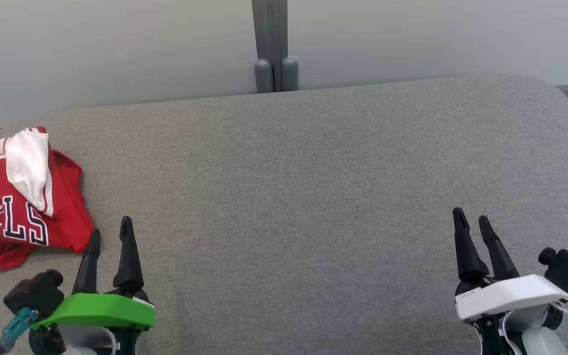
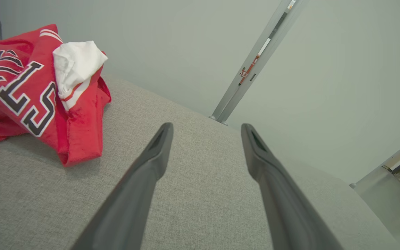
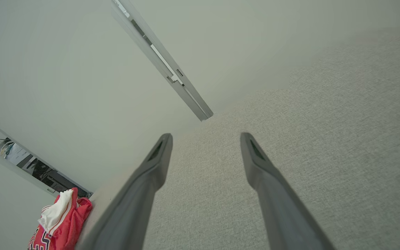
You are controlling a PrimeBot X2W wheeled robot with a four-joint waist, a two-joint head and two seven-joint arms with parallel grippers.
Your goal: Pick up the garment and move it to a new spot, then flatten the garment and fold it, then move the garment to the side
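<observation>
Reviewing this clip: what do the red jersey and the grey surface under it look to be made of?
Red jersey: thin, soft textile, likely a synthetic sports knit; it crumples in loose folds, with white trim and outlined lettering. Grey surface: matte woven upholstery fabric, probably over padding; a fine heathered weave shows and its far edge is rounded.

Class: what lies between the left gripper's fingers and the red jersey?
Bare grey cushion: nothing sits between the left gripper and the red jersey, as the head view shows.
</observation>
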